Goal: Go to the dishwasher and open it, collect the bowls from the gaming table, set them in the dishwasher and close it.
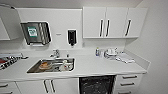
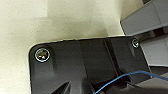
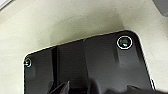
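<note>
Directly ahead, the dishwasher sits under the white counter beside the sink, its dark interior seemingly exposed, perhaps already open for loading; whether either gripper is open, I cannot tell

Bright and even from overhead, washing out the white counter. Soft throughout, blurred and blocky. Bowed toward the edges around the sink, glinting with glare. Dark inside the dishwasher below. Faint shadows across the speckled floor.
</note>
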